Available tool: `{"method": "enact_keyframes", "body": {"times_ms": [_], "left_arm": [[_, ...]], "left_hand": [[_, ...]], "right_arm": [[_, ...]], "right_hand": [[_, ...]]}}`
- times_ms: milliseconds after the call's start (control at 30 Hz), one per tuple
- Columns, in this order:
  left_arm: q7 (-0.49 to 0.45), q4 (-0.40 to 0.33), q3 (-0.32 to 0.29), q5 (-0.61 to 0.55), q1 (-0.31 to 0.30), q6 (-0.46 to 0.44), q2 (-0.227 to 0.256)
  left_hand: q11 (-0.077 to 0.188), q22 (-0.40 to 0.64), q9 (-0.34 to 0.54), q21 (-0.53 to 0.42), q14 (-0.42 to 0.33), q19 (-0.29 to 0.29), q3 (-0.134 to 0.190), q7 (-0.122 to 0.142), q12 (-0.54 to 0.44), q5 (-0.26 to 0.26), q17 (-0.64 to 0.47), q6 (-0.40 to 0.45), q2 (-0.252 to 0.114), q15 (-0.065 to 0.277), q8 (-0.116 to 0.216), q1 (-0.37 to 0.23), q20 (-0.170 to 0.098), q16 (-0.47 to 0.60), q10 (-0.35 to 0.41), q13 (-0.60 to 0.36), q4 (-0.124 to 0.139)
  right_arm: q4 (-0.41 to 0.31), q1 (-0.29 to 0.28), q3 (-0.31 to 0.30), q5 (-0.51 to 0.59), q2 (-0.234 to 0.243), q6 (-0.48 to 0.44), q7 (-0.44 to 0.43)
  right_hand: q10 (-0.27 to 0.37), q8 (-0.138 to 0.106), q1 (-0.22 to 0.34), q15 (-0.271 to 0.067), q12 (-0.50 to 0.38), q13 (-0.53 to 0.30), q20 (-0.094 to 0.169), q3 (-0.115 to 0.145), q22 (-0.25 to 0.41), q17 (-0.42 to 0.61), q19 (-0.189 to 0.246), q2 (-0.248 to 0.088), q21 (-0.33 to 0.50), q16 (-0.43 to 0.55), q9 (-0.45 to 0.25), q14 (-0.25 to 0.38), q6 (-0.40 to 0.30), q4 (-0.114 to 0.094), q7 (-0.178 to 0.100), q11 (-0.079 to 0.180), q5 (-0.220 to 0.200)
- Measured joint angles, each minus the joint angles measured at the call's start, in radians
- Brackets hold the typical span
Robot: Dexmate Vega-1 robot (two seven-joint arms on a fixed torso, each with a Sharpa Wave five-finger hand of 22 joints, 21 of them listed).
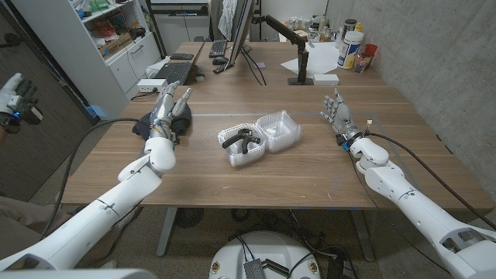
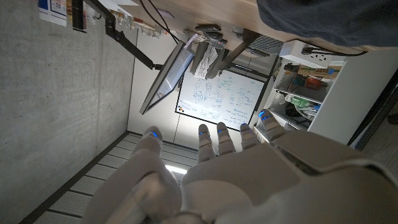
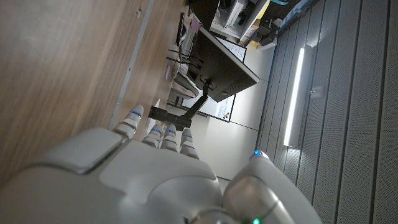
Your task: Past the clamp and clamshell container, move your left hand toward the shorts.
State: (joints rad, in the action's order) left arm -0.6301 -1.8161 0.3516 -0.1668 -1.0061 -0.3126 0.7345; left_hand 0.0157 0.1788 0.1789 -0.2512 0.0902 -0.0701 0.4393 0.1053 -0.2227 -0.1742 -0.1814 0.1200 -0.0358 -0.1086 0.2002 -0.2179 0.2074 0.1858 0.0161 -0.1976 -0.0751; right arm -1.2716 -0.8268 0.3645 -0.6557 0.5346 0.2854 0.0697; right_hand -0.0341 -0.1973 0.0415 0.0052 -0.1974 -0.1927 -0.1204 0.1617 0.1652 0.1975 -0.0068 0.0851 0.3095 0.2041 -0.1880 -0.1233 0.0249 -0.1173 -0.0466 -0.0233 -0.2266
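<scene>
Shorts [image 1: 157, 124] just under left robot hand [image 1: 172, 107]

Tabletop [image 1: 256, 174]: wood, matt, visible straight grain, light brown.
Clamshell container [image 1: 267, 133]: clear thin plastic, glossy, ribbed walls catching light.
Clamp [image 1: 242, 142]: black, matt, plastic-looking grips.
Shorts [image 1: 164, 124]: dark cloth, soft, matt, creased.
Left hand [image 1: 169, 108]: grey plastic-looking shell with metallic sheen; in left wrist view [image 2: 249, 174] smooth, pale, satin.
Right hand [image 1: 338, 112]: same grey finish; in right wrist view [image 3: 155, 180] smooth white shell, faint gloss.
Wall [image 1: 434, 54]: bare concrete, rough, matt.
</scene>
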Motion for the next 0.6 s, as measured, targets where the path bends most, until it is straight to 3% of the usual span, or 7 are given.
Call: {"method": "enact_keyframes", "body": {"times_ms": [300,600], "left_arm": [[-0.018,-0.018,0.034,-0.075,0.020,-0.105,0.018],[-0.049,-0.003,0.044,-0.111,0.026,-0.101,0.027]], "left_hand": [[0.003,0.000,0.000,0.004,-0.012,0.004,0.000,0.004,-0.008,0.000,0.000,0.011,0.005,0.012,0.000,-0.005,0.004,0.000,0.019,0.000,-0.008],[0.009,0.000,0.000,0.004,-0.027,0.013,0.000,0.007,-0.015,0.000,0.000,0.025,0.004,0.027,0.000,-0.015,0.005,0.007,0.037,0.000,-0.016]], "right_arm": [[0.002,-0.001,0.000,0.000,-0.001,0.002,0.000],[0.004,-0.002,0.000,-0.002,0.000,0.002,0.005]], "right_hand": [[0.000,0.000,0.000,0.000,0.000,0.000,0.006,0.000,0.000,0.000,0.017,-0.011,-0.007,0.000,0.000,0.000,0.000,0.000,0.000,0.000,0.000],[0.000,0.000,0.000,0.000,0.000,0.000,0.007,-0.003,0.000,0.000,0.018,-0.010,-0.011,0.000,0.000,0.000,0.000,-0.003,0.000,0.000,0.000]]}}
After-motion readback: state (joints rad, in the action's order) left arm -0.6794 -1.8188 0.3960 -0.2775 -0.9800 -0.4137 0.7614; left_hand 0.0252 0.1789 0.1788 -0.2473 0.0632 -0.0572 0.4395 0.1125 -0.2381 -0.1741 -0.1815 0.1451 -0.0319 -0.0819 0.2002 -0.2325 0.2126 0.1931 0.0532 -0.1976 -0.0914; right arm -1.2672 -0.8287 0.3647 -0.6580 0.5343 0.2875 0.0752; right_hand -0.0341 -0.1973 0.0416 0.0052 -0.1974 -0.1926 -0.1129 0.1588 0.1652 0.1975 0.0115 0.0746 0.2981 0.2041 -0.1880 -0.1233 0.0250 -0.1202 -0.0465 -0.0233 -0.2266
